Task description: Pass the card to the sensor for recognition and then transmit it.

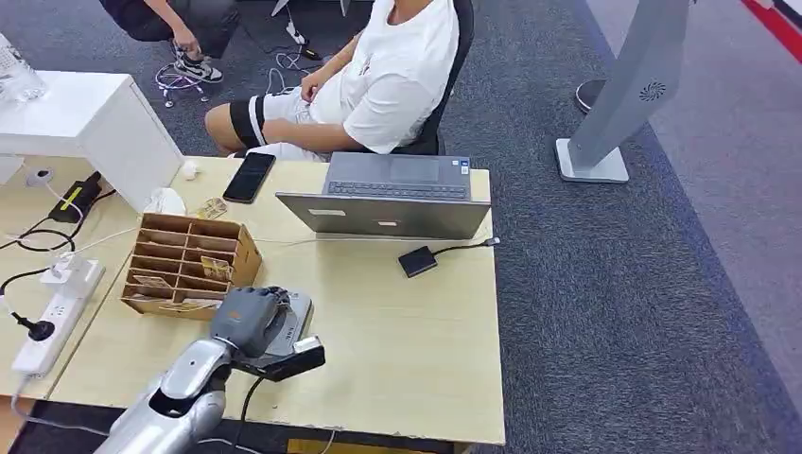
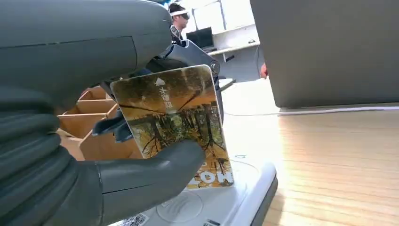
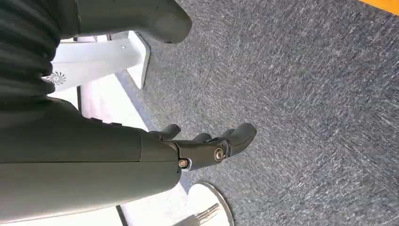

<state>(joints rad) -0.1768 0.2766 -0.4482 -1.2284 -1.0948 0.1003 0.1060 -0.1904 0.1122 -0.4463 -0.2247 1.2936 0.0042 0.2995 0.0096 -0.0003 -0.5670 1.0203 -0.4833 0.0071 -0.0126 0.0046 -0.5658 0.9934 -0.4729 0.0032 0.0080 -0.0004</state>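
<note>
Recognition looks like the step in hand: the left hand [image 2: 94,141] pinches the card [image 2: 176,125] between thumb and fingers and holds it low over the white sensor [image 2: 211,207] at the near edge of the table [image 1: 407,350], beside the cardboard organizer [image 1: 189,265]. The card stands nearly upright on its long axis, printed face toward the wrist camera and arrow end up, though whether its lower edge touches the reader is hard to tell. Next, I judge, it needs lifting away from the pad, then passing on toward the seated person [image 1: 378,76], while the right hand [image 3: 207,146] hangs over the carpet with fingers loosely extended, holding nothing.
</note>
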